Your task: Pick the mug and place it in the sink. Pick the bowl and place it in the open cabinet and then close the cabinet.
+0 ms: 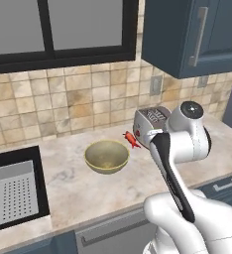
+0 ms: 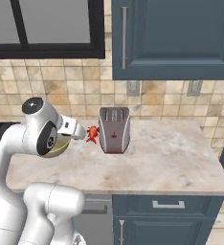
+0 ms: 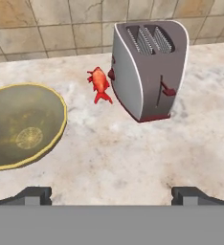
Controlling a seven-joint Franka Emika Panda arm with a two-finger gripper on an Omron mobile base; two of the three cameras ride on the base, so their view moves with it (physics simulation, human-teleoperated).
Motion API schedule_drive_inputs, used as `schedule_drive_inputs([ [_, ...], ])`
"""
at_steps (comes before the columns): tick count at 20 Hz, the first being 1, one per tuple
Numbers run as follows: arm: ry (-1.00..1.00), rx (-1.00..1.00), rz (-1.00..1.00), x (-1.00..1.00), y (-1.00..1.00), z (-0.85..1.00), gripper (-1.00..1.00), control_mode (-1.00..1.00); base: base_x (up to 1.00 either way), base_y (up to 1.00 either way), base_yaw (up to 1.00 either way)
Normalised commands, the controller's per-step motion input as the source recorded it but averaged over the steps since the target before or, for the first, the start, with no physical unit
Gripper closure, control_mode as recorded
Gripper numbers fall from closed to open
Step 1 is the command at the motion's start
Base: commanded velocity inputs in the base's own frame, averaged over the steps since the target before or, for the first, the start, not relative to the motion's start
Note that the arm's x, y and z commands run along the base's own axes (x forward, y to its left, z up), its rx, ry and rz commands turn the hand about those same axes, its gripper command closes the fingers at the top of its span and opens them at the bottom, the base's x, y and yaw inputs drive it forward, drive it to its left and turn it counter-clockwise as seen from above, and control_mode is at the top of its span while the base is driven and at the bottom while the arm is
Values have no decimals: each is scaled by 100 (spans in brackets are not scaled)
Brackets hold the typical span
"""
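The olive-tan bowl [image 1: 106, 157] stands upright on the marble counter, and in the hand view the bowl [image 3: 23, 125] lies at the left. My gripper [image 3: 113, 196] hovers above the counter, between bowl and toaster, open, with nothing between its fingertips [image 3: 35, 195]. The black sink [image 1: 41, 184] is recessed at the counter's left end. The slate-blue wall cabinet [image 1: 175, 39] hangs at the upper right, and the cabinet [image 2: 176, 38] has its door flat against its front, with a silver handle [image 2: 123, 37]. The mug is out of view.
A grey toaster [image 3: 150, 67] stands by the tiled wall, to the right of the bowl, with a small red fish-shaped thing [image 3: 100, 83] between them. A grey perforated rack [image 1: 14, 194] lies in the sink. Bare counter [image 2: 176, 153] stretches right of the toaster.
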Motion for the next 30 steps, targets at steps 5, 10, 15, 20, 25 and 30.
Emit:
schedule_drive_inputs([
  [5, 0, 0, 0, 0, 0, 0, -100, 100, 23, 40, 0],
  [10, 0, 0, 0, 0, 0, 0, -100, 100, 18, 51, 9],
  [15, 0, 0, 0, 0, 0, 0, -100, 100, 11, 18, 29],
  [20, 0, 0, 0, 0, 0, 0, -100, 100, 17, 0, 28],
  [25, 0, 0, 0, 0, 0, 0, -100, 100, 28, -1, 26],
  [30, 0, 0, 0, 0, 0, 0, -100, 100, 28, -17, 13],
])
